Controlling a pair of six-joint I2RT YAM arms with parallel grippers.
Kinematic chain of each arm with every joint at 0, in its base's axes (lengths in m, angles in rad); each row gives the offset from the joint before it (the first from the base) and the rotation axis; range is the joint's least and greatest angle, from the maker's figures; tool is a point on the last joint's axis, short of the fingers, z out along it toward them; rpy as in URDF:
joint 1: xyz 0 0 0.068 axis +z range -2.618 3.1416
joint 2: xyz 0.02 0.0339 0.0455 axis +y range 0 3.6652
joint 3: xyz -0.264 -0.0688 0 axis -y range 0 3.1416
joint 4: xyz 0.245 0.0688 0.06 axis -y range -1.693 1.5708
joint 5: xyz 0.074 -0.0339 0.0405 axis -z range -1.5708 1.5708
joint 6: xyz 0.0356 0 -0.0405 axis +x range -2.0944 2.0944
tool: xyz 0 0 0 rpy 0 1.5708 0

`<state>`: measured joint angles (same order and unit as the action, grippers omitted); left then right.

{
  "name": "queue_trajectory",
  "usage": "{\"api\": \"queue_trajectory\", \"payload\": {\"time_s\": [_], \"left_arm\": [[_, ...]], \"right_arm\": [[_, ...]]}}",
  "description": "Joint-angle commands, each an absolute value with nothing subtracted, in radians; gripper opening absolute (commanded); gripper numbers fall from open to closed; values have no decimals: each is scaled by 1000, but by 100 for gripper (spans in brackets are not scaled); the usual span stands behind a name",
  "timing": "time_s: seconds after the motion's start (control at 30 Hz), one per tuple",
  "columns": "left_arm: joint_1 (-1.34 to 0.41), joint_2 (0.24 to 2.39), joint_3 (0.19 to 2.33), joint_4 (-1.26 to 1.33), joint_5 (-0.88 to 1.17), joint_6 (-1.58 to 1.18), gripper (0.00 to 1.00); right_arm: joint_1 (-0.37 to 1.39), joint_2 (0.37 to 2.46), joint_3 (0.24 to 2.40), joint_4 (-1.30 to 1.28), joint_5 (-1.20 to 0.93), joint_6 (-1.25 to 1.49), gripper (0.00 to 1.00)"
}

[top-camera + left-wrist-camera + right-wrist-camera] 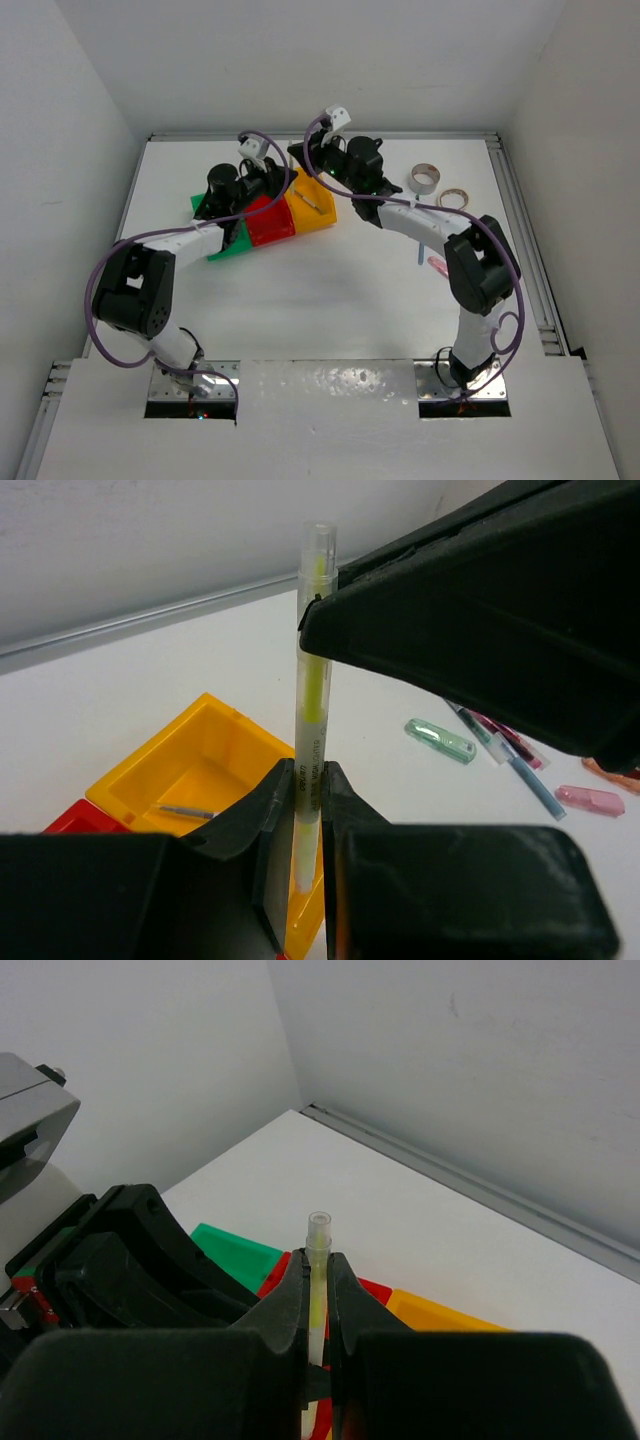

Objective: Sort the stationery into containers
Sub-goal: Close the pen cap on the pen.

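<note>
Currently, both tools clamp one item. The left tool (305,790) has its fingers pressed together on the lower part of the clear pen (315,695), which has a yellow core. The right tool (318,1280) pinches the same pen higher up, just below its transparent cap end. The pen stands nearly upright between the two tools, clear of the worktop (330,300).

The two tools meet above the row of joined bins, at its far side.
- The yellow bin (190,750) lies directly behind the pen in the left wrist view. A thin pen (185,810) lies flat on the floor of this bin.
- The red bin (270,225) adjoins the yellow bin in the middle of the row.
- The green bin (215,215) adjoins the red bin on the left arm's side.

Loose stationery lies on the worktop on the right arm's side, apart from the bins.
- A grey-white tape roll (424,179) and a tan tape roll (453,198) lie flat, just beside each other.
- A pale-green stick (440,740), a blue pen (530,775) and a pink stick (590,800) lie close together.
</note>
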<state>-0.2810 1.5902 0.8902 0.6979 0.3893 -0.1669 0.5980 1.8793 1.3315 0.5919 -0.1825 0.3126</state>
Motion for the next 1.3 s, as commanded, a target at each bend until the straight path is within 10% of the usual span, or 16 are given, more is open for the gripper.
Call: {"api": "queue_trajectory", "payload": {"time_s": [0.0,1.13,1.27], "left_arm": [[-247,1508,1055,1184,284,-212,0],[-244,1486,1006,1065,357,-198,0],[-244,1489,1006,1011,484,-184,0]], "right_arm": [[655,1988,1204,181,-268,275,0],[588,1821,1190,241,-247,282,0],[526,1740,1196,271,-278,327,34]]}}
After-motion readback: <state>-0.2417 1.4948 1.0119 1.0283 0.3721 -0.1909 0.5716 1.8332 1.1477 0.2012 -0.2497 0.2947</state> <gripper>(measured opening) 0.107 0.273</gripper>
